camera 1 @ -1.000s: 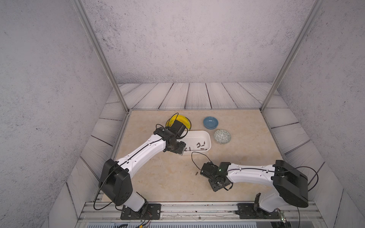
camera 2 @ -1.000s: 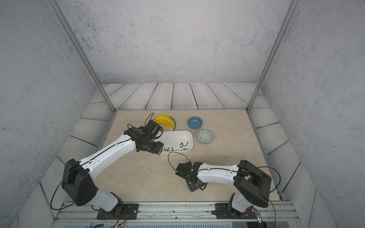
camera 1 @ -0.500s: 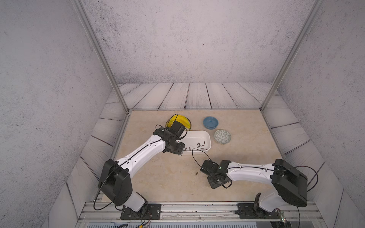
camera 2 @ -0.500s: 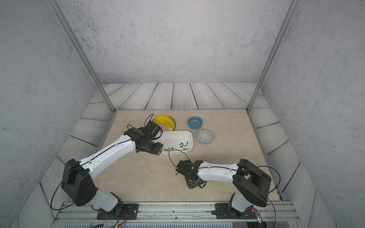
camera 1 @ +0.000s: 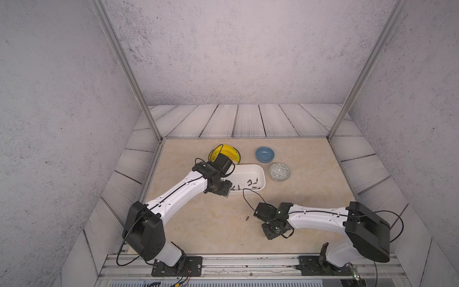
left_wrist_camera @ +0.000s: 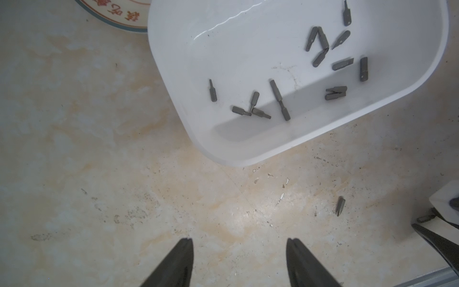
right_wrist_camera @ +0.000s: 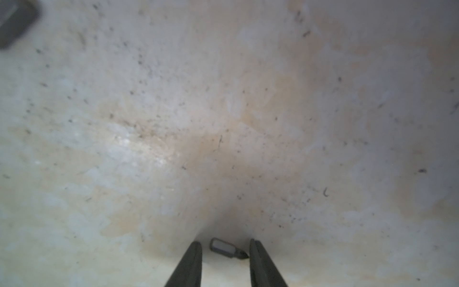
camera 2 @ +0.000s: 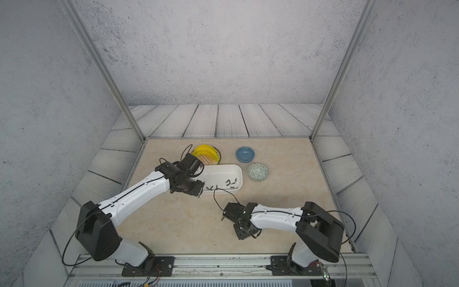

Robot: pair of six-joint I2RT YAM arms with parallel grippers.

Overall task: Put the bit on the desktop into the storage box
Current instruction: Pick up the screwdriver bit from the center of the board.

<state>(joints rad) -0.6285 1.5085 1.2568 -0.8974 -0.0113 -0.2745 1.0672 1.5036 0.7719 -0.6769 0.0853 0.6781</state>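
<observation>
The right gripper (right_wrist_camera: 224, 241) is a little spread. The small grey metal bit (right_wrist_camera: 223, 248) lies slanted between its fingers (right_wrist_camera: 191, 263) on the beige marble desktop (right_wrist_camera: 223, 124). Squeezing slowly should stop it spinning away.

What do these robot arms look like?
Both the left arm and right arm have smooth white shells, chunky black joints and thin black cables looping outside. Each ends in two dark, tapered fingers. A tiny green light glows on the right arm.
</observation>
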